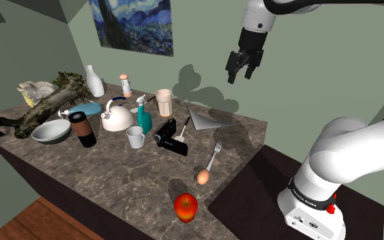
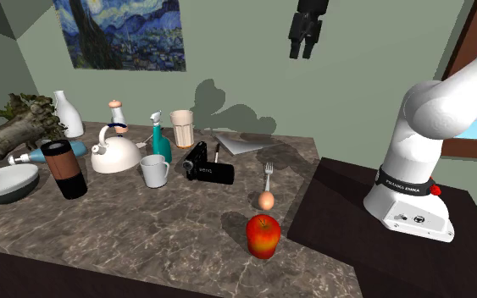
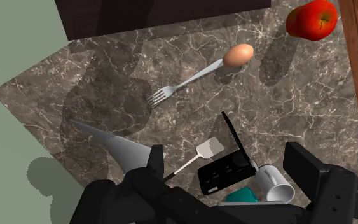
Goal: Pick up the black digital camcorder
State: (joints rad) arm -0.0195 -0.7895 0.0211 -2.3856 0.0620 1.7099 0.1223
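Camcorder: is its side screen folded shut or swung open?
Open. In the wrist view the thin black screen stands out at an angle from the camcorder body, joined to it at one end.

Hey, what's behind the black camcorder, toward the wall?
A spatula lies just behind the black camcorder, then a grey sheet nearer the wall. In the second exterior view the camcorder covers the spatula's blade.

**Little to read**

On the black band (image 2: 406, 187) low on the arm (image 2: 435, 110) I make out white lettering: "FRANKA EMIKA", just barely. The camcorder (image 2: 208, 166) carries a small white word on its side, too small for me to read.
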